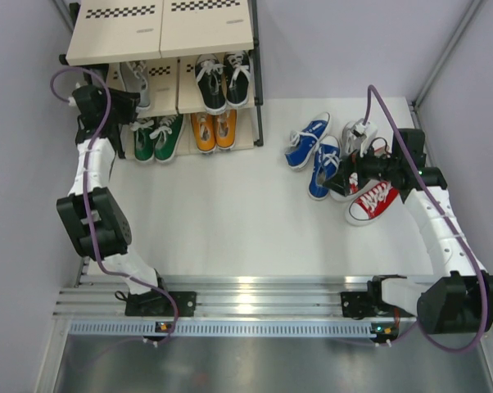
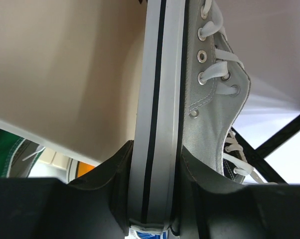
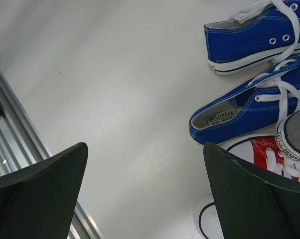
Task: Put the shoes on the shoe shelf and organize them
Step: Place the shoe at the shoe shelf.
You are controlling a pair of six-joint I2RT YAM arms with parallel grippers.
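Grey sneaker (image 2: 212, 99) clamped by its sole in my left gripper (image 2: 155, 169), at left end of the shoe shelf (image 1: 160, 33), middle tier. Right gripper (image 3: 145, 149) spread wide, well right of the shelf, by blue pair (image 1: 312, 151) and red sneaker (image 1: 371, 201).

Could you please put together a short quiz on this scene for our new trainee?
1. True or false: the left end effector holds a grey shoe.
2. The right end effector is: A open; B shut on a shoe; C out of view.
3. Which tier of the shelf holds the black pair?
Key: 1 true; 2 A; 3 middle.
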